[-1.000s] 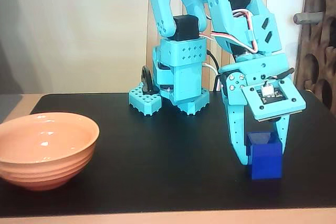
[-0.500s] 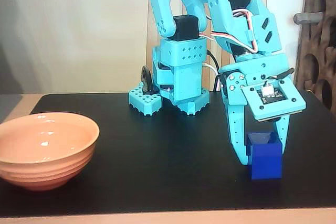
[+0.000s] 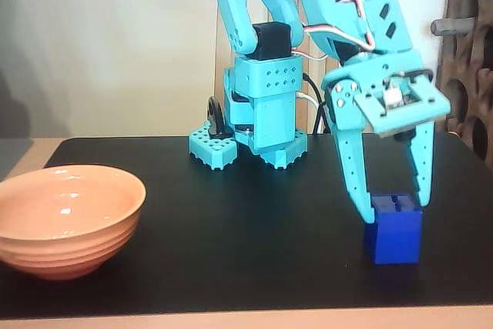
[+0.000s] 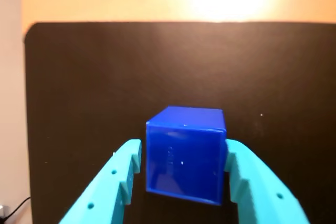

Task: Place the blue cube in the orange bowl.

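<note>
Cube and gripper are together at the right part of the black mat [image 3: 254, 221] in the fixed view, well apart from the orange bowl [image 3: 68, 221], which stands at the left edge of the mat, upright and with nothing visible inside. The blue cube [image 3: 394, 229] sits on the mat, and the turquoise gripper [image 3: 394, 207] is rising above it, with one finger on each side of the cube's upper part. In the wrist view the blue cube [image 4: 185, 153] fills the space between the two fingers [image 4: 122, 174]; the right finger seems to touch its side, while at the left finger a thin dark gap shows, so the jaws are only partly closed around the cube and I cannot tell if they really grip it. The gripper [image 4: 181, 166] enters this view from the bottom edge. Behind the cube, toward the wall, the arm's base [image 3: 258, 125] stands on the far side of the mat. The mat lies on a light wooden table [image 3: 231, 321].
</note>
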